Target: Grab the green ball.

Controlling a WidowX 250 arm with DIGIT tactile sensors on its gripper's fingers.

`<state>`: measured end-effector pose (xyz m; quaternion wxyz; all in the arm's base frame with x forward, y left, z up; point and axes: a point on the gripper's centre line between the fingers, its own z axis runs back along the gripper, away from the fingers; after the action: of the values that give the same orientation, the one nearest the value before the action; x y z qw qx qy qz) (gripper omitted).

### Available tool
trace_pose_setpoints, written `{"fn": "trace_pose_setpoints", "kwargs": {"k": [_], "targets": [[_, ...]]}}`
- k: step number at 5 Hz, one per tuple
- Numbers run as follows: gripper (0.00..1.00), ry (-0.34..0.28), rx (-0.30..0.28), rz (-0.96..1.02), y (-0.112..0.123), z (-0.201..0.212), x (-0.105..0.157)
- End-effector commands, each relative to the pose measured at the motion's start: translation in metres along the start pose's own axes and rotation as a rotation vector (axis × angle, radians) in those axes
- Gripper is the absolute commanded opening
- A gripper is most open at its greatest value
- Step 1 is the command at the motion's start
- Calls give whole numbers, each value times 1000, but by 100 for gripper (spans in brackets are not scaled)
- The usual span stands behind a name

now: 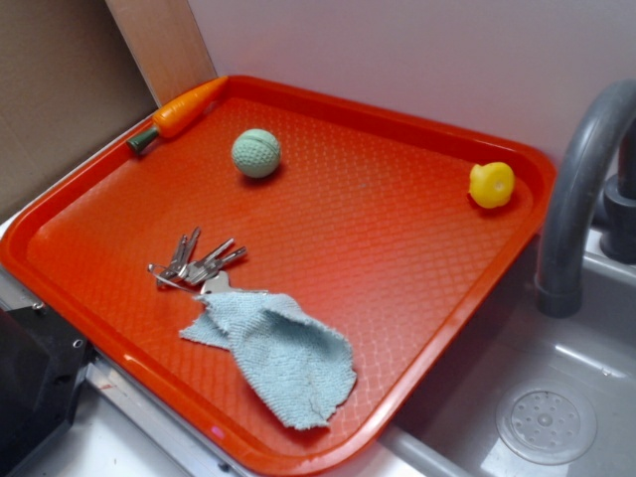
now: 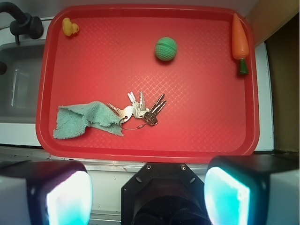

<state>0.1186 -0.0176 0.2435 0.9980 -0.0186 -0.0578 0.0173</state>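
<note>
Green ball [image 2: 166, 48]: one, on tray [image 2: 206, 136]
Keys [image 2: 140, 110]: one bunch
Cloth [image 2: 84, 120]: one
Gripper [image 2: 148, 194]: fingers spread wide, empty

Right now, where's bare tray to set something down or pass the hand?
Bare patches on the orange plastic tray: the wide stretch between the pale green knit ball and the yellow rounded toy, and the strip from the toy down toward the sink-side rim. It is crowded near the front, where the metal key bunch touches the crumpled light-blue cloth. The orange toy carrot lines the far corner.
</note>
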Motion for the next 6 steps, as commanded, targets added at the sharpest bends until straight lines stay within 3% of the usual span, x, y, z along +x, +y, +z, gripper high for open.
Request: {"fn": "trace_pose_setpoints", "kwargs": {"k": [1,2,3,4,5,6], "targets": [[100,0,0,0,0,0,0],[100,20,61,59,30,-54,45],[100,-42,58,56,51,-106,93],[100,-77,105,36,64,-159,139],[100,-99,111,35,56,-187,146],[100,-99,111,35,56,-187,146]]}}
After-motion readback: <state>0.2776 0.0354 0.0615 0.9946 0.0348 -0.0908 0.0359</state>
